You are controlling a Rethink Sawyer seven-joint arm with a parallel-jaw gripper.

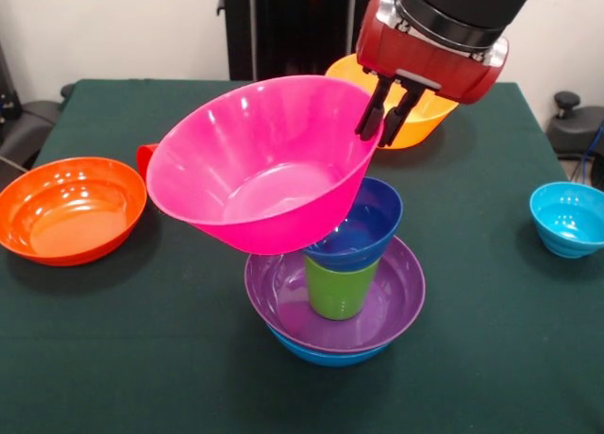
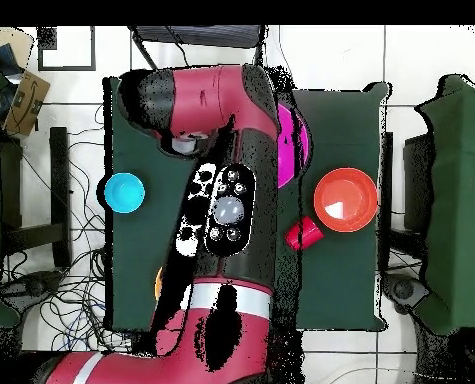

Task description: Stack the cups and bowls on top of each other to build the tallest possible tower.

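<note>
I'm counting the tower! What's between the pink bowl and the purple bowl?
In the front view, a small dark blue bowl sits under the tilted pink bowl, and a green cup stands below it inside the purple bowl.

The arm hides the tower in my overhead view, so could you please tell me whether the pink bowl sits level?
Observer: No. The pink bowl tilts, with its high side at the gripper, which pinches the rim.
Operator: Thank you. What is it resting on?
Observer: Nothing yet; it hangs from the gripper above the small dark blue bowl.
Operator: And beneath that?
Observer: That bowl sits on the green cup, which stands inside the purple bowl, and the purple bowl is nested in the blue bowl.
</note>
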